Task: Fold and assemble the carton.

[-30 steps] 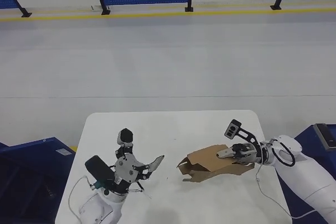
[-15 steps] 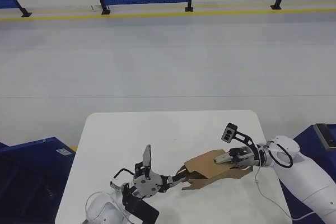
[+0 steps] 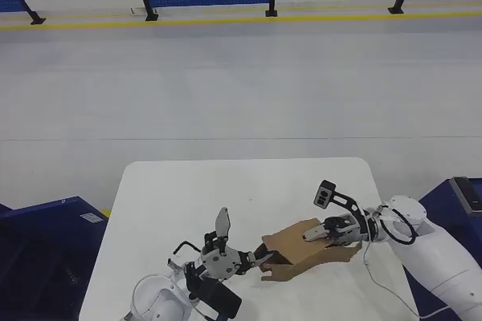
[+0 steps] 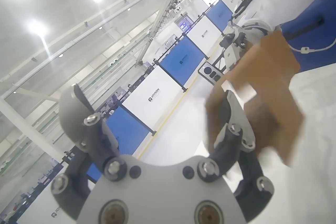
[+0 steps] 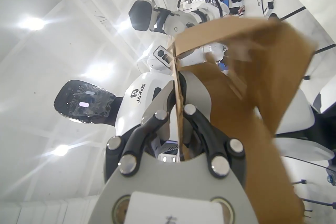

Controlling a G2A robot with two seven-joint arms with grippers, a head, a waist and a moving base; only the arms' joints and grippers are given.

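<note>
Closest to me is my left gripper [image 3: 243,237]. Its two fingers are wide apart. One sticks up in the air and the other pokes into the open end of the carton [image 3: 301,243]. I think I put it there so I can push a loose flap in, or spread the box open from the inside. The carton is brown cardboard. It is held up in the air over the white table [image 3: 185,193], over the near right part, just between my two grippers. It looks half made: the body is puffed up into a box shape but a bit squashed, and the flaps at the end by my left gripper hang loose and are not shut. A little farther off, my right gripper [image 3: 321,233] is squeezed tight on one thin wall of the carton. I think it holds on so the box cannot move away while my left side works.
</note>
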